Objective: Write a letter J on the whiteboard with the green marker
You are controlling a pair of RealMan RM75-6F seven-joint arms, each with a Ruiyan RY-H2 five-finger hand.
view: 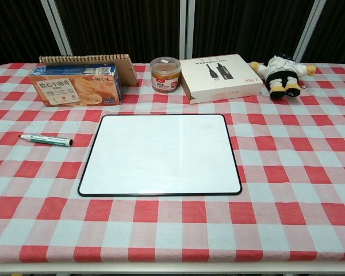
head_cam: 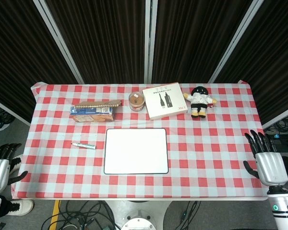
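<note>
A blank whiteboard (head_cam: 136, 151) (view: 160, 154) with a black rim lies flat in the middle of the checked table. The green marker (head_cam: 83, 145) (view: 45, 140) lies uncapped on the cloth just left of the board. My left hand (head_cam: 1, 165) hangs off the table's left edge, fingers apart, holding nothing. My right hand (head_cam: 266, 160) hovers at the right edge, fingers spread and empty. Neither hand shows in the chest view.
Along the far side stand a snack box (head_cam: 91, 113) (view: 76, 85) with a spiral notebook (view: 126, 63) behind it, a small jar (head_cam: 137, 101) (view: 165, 74), a white cable box (head_cam: 165, 100) (view: 220, 77) and a plush doll (head_cam: 199, 100) (view: 282, 73).
</note>
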